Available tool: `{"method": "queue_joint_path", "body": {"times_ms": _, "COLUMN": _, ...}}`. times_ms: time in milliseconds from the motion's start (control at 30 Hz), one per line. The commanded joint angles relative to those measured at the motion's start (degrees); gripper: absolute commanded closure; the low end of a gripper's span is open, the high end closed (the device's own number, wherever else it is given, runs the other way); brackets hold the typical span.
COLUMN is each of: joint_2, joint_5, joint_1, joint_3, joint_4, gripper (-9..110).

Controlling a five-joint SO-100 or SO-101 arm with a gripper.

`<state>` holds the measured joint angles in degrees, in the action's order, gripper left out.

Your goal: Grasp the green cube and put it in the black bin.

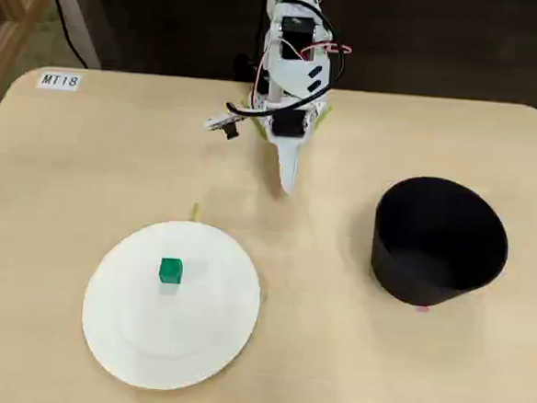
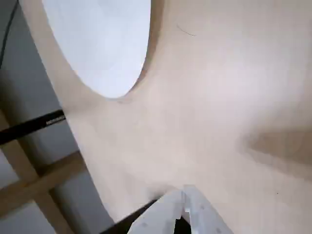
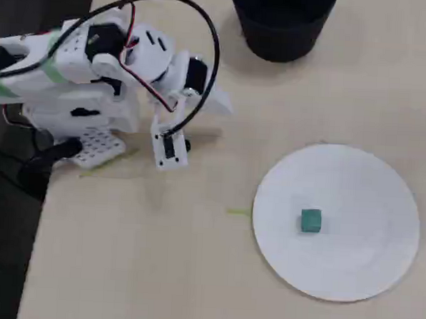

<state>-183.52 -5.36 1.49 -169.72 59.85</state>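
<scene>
Gripper [image 1: 287, 186] sits folded, fingers together, well apart from the green cube [image 1: 171, 270] on the white plate [image 1: 128, 358] (tiny target!); closing off-centre could skid it away from the black bin [image 1: 430, 259].

2 fixed views look down on my table [image 1: 349, 373] from adjacent edges, sharing it; my wrist view skims close above it.

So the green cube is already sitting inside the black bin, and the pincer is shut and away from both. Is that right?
Not quite. The green cube is still on the white plate, not inside the black bin, which looks empty in a fixed view. The rest holds: the pincer is shut and away from both.
</scene>
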Motion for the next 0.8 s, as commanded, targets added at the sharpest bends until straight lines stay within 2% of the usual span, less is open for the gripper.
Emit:
{"method": "queue_joint_path", "body": {"times_ms": 0, "joint_2": -0.18, "joint_5": -0.79, "joint_1": -1.41, "joint_3": 0.00, "joint_4": -1.49, "gripper": 102}}
{"method": "queue_joint_path", "body": {"times_ms": 433, "joint_2": -0.18, "joint_5": -1.58, "joint_1": -1.05, "joint_3": 2.64, "joint_4": -0.35, "gripper": 102}}
{"method": "queue_joint_path", "body": {"times_ms": 600, "joint_2": 4.22, "joint_5": -2.29, "joint_1": -1.67, "joint_3": 20.65, "joint_4": 3.43, "gripper": 102}}
{"method": "queue_joint_path", "body": {"times_ms": 767, "joint_2": 33.05, "joint_5": -0.26, "joint_1": -1.32, "joint_3": 47.81, "joint_4": 8.61, "gripper": 102}}
